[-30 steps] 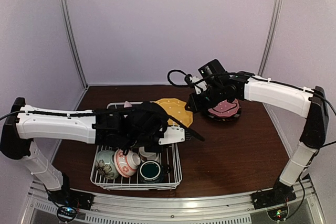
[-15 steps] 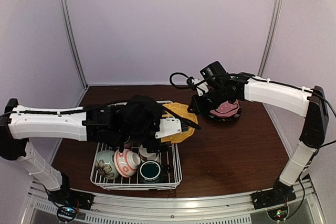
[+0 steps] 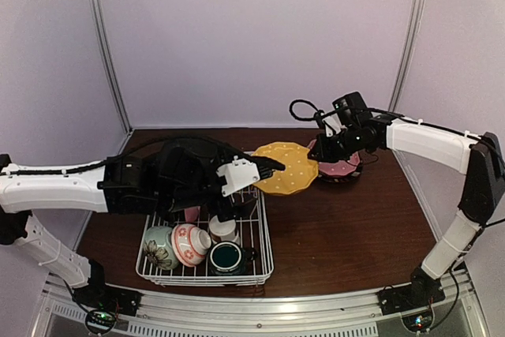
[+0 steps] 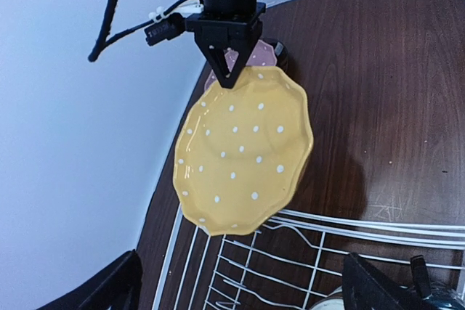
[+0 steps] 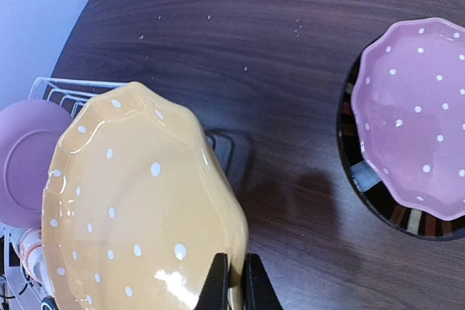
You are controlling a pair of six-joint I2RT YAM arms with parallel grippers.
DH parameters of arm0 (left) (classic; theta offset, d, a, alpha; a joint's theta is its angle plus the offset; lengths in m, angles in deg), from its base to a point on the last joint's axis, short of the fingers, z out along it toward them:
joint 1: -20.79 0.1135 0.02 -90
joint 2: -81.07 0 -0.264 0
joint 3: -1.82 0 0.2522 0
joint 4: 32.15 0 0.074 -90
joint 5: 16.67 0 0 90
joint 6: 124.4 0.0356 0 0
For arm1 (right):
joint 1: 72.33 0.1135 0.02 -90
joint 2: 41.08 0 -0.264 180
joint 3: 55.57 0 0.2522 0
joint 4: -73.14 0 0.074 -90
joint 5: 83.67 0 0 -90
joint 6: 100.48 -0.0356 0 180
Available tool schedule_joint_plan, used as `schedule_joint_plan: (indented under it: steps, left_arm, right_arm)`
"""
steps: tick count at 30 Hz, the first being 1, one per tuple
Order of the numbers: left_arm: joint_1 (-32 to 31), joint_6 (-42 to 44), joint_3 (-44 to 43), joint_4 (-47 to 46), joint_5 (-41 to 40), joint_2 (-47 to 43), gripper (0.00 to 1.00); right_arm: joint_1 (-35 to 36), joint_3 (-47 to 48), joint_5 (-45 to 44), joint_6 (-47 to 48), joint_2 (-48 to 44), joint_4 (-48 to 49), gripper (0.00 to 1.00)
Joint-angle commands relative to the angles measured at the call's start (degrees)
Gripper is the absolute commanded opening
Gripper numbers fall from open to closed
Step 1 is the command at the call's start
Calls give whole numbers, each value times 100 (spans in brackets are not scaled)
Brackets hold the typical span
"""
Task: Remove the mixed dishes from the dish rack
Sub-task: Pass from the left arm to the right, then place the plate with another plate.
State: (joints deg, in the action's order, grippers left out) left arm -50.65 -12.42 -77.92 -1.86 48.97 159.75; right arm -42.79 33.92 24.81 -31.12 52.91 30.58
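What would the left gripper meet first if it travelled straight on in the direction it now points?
Probably the yellow dotted plate: in the left wrist view it lies straight ahead of the open left gripper, its far rim pinched by the right gripper. The gap is hard to judge.

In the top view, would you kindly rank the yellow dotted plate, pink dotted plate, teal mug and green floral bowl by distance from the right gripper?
1. Yellow dotted ceramic plate: its rim is pinched by the right gripper.
2. Pink dotted ceramic plate: just right of it.
3. Teal ceramic mug: at the white wire rack's near edge.
4. Pale-green floral ceramic bowl: in the rack's near-left corner.
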Motion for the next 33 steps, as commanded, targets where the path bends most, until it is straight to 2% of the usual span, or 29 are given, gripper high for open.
schedule_joint_plan:
  steps: [1,14,21,33]
  left_arm:
    - [57,-338,106,-431,-90,-195,97]
    - [379,-1551,309,-1046,302,-677,97]
    - [846,-2144,515,-1170,634,-935,97]
    - [1160,-2709,875,-1196,869,-1318,97]
  right_arm:
    - [-488,-230,342,-336,-662,1148,0]
    - [-2062,-1190,-29,-582,-992,2240,0]
    - [-2497,-1127,-258,-306,-706,2317,0]
    - [-2867,-1334,-17,-323,-35,3286,0]
